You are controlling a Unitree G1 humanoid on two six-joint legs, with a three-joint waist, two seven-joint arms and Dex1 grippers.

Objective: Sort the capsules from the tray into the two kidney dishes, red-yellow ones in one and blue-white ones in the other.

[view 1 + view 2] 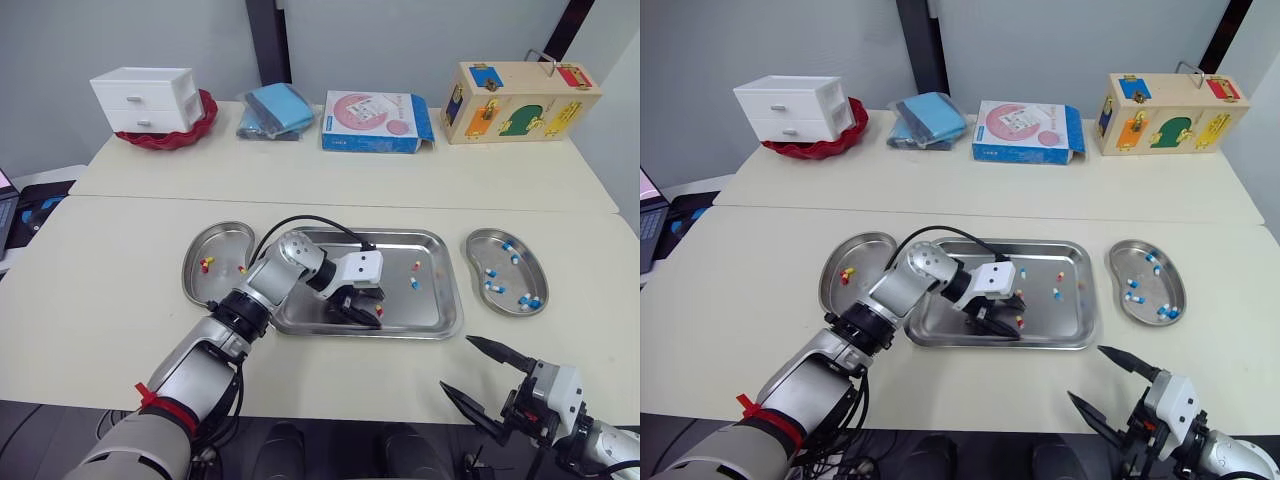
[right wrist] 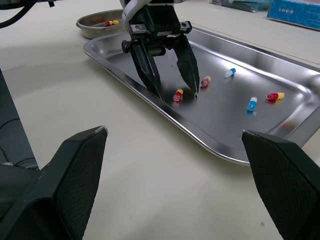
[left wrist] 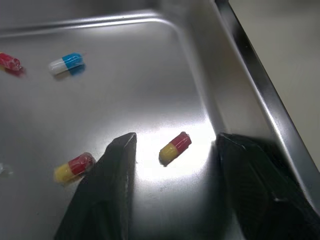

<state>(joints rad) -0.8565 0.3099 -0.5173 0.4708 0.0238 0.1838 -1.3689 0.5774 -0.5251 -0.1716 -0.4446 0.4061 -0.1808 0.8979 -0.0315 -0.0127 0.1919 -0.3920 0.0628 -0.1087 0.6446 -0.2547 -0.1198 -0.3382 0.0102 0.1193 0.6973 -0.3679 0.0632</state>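
Note:
A steel tray (image 1: 400, 305) lies mid-table between two kidney dishes. The left dish (image 1: 215, 262) holds red-yellow capsules (image 1: 206, 265); the right dish (image 1: 505, 270) holds several blue-white ones (image 1: 494, 286). My left gripper (image 3: 176, 137) is open, low inside the tray near its front rim, with its fingers either side of a red-yellow capsule (image 3: 174, 147). Another red-yellow capsule (image 3: 74, 167) and a blue-white one (image 3: 66, 62) lie nearby. My right gripper (image 1: 457, 362) is open and holds nothing, near the table's front right, off the tray.
Along the far side of the table stand a white drawer unit in a red bowl (image 1: 150, 98), blue packets (image 1: 275, 110), a flat carton (image 1: 375, 120) and a wooden lock box (image 1: 520, 100). A laptop (image 1: 10, 215) sits off the left edge.

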